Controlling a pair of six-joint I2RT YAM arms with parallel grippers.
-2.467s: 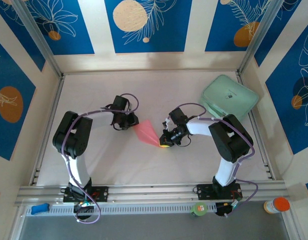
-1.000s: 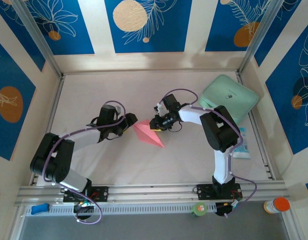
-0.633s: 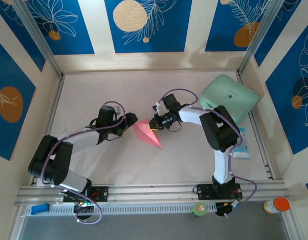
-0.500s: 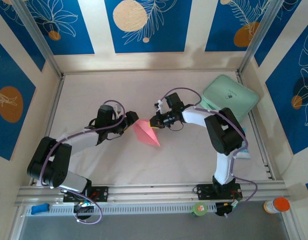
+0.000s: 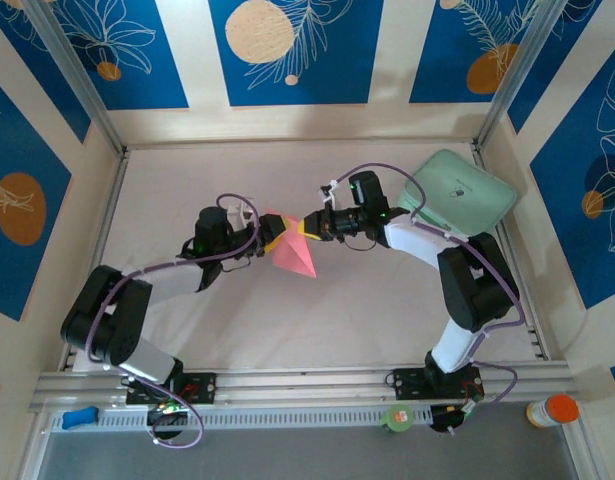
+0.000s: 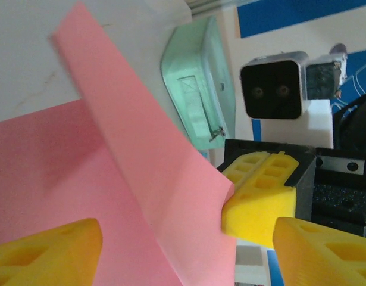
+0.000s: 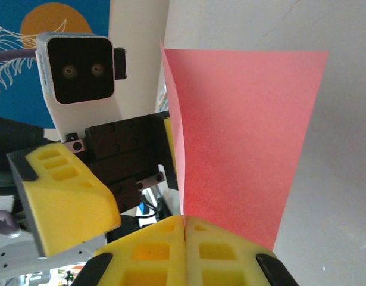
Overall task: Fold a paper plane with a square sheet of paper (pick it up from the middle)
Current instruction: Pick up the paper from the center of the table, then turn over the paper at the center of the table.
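Pinching pink paper [image 5: 290,256], right gripper [image 5: 309,226]; left gripper [image 5: 272,235] spread; white table [image 5: 187,180], blue-patterned walls [image 5: 287,60]

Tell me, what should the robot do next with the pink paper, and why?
Probably close the left gripper on the pink paper: its open fingers sit either side of the raised fold, while the right gripper pinches one edge shut.

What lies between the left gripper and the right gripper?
The creased pink paper, in the top external view; the right gripper pinches one edge, and the open left gripper is at the other.
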